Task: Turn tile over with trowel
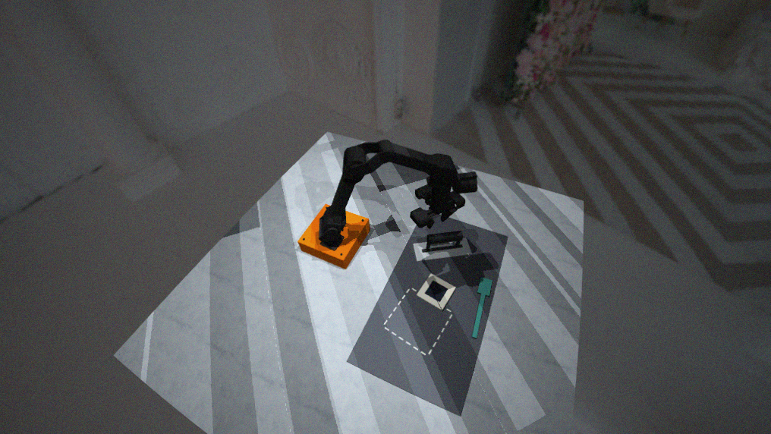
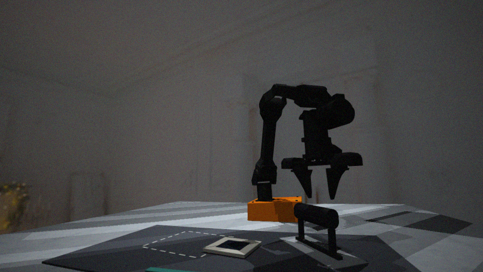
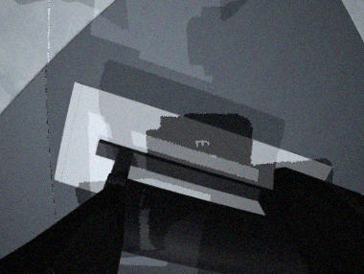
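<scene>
The small trowel, a light flat blade with a black bar handle on two posts (image 1: 445, 238) (image 2: 315, 215) (image 3: 68, 153), stands upright on the mat. My gripper (image 1: 438, 221) (image 2: 320, 197) (image 3: 198, 188) is open and empty, pointing down above the trowel's handle without touching it. In the wrist view the handle lies low in the picture, between and beneath the fingers. The tile (image 1: 437, 290) (image 2: 233, 244) lies flat with a dark square in a cream border facing up. It overlaps one side of the dashed outline (image 1: 384, 325) (image 2: 142, 246), mostly outside it.
A teal paddle-shaped tool (image 1: 477, 318) (image 2: 169, 269) lies along the far edge of the dark mat (image 1: 372, 350) (image 2: 101, 253), beyond the tile from the arm's base. The arm's orange base (image 1: 326, 253) (image 2: 263, 211) stands on the striped table (image 1: 237, 323), off the mat.
</scene>
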Robot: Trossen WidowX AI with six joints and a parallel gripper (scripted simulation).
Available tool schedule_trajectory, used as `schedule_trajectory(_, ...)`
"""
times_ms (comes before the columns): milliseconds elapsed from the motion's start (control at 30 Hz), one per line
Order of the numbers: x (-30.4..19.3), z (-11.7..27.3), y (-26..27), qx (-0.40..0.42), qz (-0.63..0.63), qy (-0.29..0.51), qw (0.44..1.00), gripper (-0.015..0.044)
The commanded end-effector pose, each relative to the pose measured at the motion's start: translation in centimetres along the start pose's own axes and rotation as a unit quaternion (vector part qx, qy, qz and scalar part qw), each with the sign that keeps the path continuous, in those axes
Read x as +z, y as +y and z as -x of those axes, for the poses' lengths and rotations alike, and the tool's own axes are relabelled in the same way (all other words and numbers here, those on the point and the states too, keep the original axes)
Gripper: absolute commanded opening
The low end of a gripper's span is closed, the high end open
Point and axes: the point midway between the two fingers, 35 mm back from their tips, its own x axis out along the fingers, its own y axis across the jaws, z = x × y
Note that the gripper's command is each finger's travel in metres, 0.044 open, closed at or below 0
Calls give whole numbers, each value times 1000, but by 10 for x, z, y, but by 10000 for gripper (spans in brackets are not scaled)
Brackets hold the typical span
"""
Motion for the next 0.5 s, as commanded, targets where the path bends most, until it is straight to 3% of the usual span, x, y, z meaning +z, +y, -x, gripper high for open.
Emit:
schedule_trajectory(0, -7, 1, -2, 0, 73, 1, 997, 270)
schedule_trajectory(467, -25, 6, -7, 1, 310, 2, 951, 270)
